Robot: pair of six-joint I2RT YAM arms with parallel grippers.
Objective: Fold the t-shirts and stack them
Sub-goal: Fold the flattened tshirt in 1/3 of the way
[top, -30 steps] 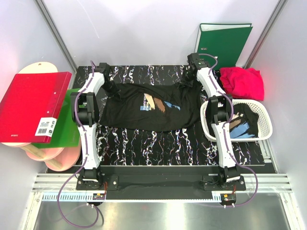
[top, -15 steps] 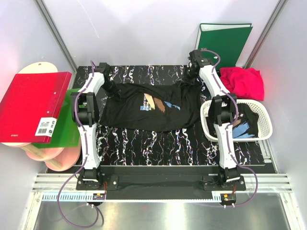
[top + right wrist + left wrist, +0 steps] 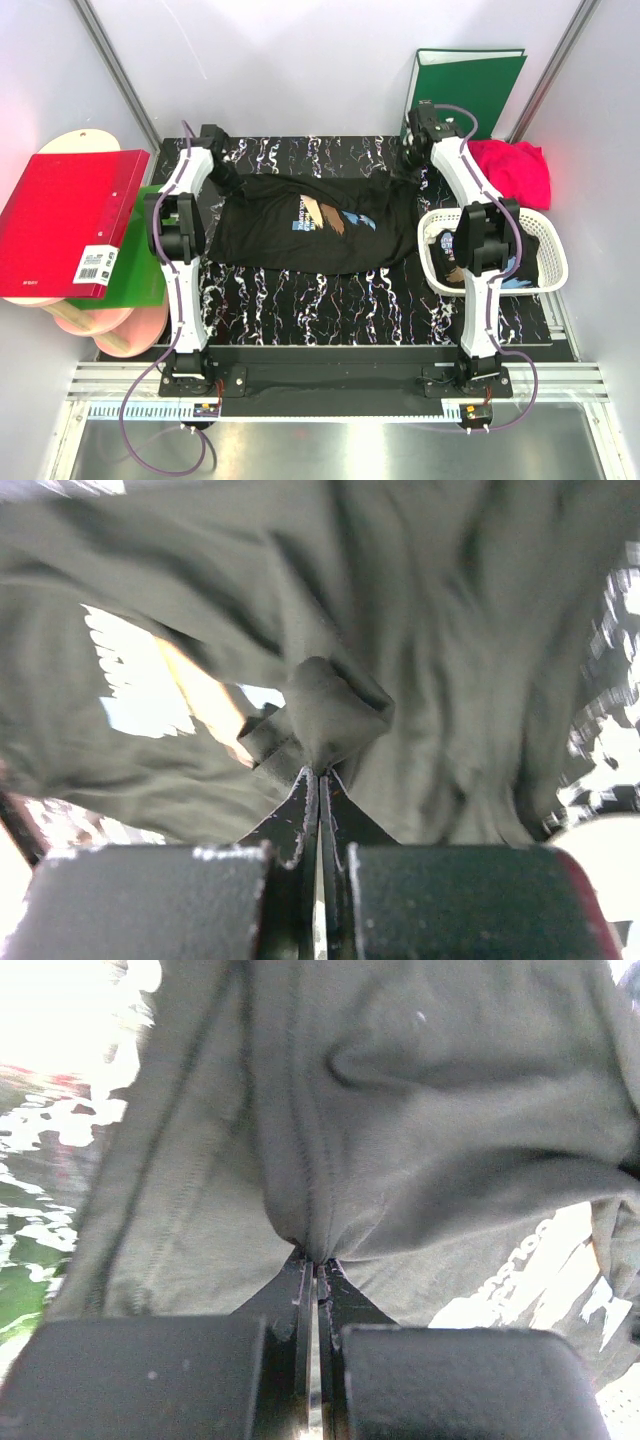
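Observation:
A black t-shirt (image 3: 310,225) with a tan, white and blue chest print lies spread across the dark marbled table (image 3: 300,300). At its far left corner my left gripper (image 3: 222,172) is shut on a pinch of the cloth (image 3: 310,1245). My right gripper (image 3: 410,165) is shut on the far right corner of the same shirt, a small bunched fold (image 3: 325,725) caught at its tips. A second black printed t-shirt (image 3: 500,262) lies in the white basket (image 3: 550,240). A crimson-pink t-shirt (image 3: 510,172) sits crumpled at the far right.
A green binder (image 3: 470,90) leans on the back wall. A red binder (image 3: 70,222) lies over a green one (image 3: 140,262) and pink and tan round boards (image 3: 110,325) at the left. The basket stands beside my right arm.
My right gripper has closed on the shirt's far right corner and moved it a little farther back and right, pulling the top edge tauter. The left gripper has kept its hold and shifted slightly back.

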